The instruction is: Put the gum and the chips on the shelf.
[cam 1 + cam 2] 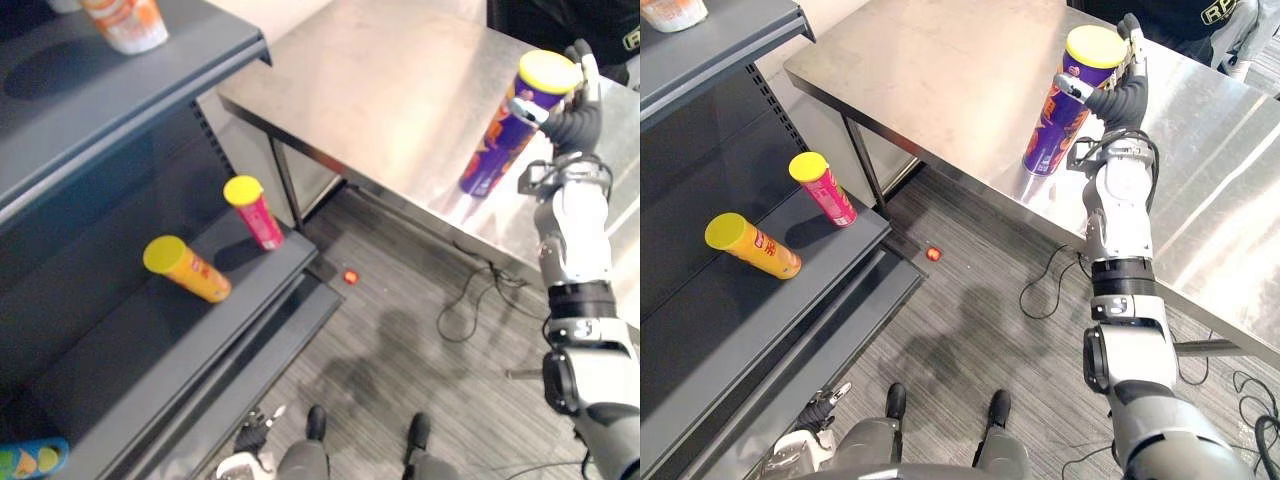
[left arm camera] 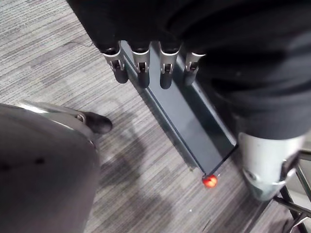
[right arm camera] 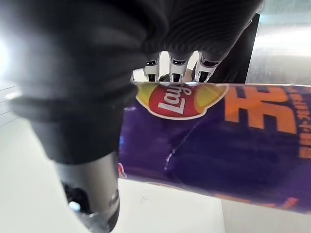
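Observation:
A tall purple chips can [image 1: 505,125] with a yellow lid stands on the steel table [image 1: 400,90] near its front edge. My right hand [image 1: 575,110] is at the can's upper part, with the thumb across its front and the fingers behind the lid. In the right wrist view the can [image 3: 218,141] lies across the palm of that hand [image 3: 73,77]. My left hand [image 2: 141,73] hangs low over the floor with straight fingers and nothing in it. A small red object [image 1: 350,276] lies on the floor by the shelf's corner.
The dark grey shelf [image 1: 120,340] stands at the left. On its lower board stand an orange tube [image 1: 188,268] and a pink tube [image 1: 255,212], both yellow-lidded. An orange-white container [image 1: 125,20] sits on the upper board. A person in dark clothes [image 1: 1180,15] stands behind the table.

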Motion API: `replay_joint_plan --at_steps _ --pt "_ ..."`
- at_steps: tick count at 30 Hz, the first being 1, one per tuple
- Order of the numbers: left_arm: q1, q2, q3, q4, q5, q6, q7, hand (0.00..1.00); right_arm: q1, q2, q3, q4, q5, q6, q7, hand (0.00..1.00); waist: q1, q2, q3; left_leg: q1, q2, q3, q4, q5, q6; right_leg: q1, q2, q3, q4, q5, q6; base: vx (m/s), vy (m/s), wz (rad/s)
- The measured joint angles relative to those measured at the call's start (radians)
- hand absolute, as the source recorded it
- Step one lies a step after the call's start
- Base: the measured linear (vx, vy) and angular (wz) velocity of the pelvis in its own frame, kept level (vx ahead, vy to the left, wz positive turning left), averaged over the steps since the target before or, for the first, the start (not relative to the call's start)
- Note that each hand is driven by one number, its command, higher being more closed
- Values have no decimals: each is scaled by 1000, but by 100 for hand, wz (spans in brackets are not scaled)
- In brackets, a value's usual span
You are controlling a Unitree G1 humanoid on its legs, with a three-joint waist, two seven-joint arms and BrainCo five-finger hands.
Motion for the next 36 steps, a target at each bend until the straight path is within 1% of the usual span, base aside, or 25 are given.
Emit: replay_joint_plan --at_steps 4,9,20,24,28,31,33,36 --pt "-1 5 -1 -1 -2 0 3 0 -20 0 -1 29 0 4 -17 100 5 -3 8 -10 1 -3 -1 4 -2 -8 1 0 -1 0 0 -16 -5 1" --pt "-1 14 -9 1 -2 1 8 0 -54 -3 -3 62 0 3 -28 100 20 -3 8 -21 2 -3 -1 9 -4 -18 3 -1 -2 0 0 0 0 0" --pt "-1 27 -34 2 -1 1 9 0 -62 -2 -2 91 0 0 -27 100 22 -6 10 -19 3 0 -2 13 -5 -18 4 2 -2 0 0 0 0 0" --pt "-1 29 -38 3 -1 1 9 0 -60 -1 -2 92 -1 0 -23 100 23 -7 10 -8 5 3 -21 25 -7 -18 6 6 -1 0 0 -7 -4 -2" --pt "-1 30 -37 1 1 2 9 0 -13 3 -2 13 -6 16 -19 100 26 -8 11 8 12 12 -35 31 -10 -15 13 22 -1 0 0 -9 -14 -8" --pt "3 26 -21 1 4 6 9 0 64 18 -3 -103 -7 24 -17 100 22 -8 10 26 12 29 -43 31 -10 -10 13 34 -2 0 0 -10 -8 -15" --pt "11 25 -7 1 12 15 9 0 132 34 -10 -200 -7 23 -12 100 12 -9 9 47 13 34 -51 31 -10 4 14 40 -4 0 0 -5 -2 -10" --pt "12 25 3 1 21 19 8 0 223 71 -69 -356 -3 13 -11 100 6 -12 7 57 13 44 -55 31 -10 6 14 49 -4 0 0 -22 -4 -9"
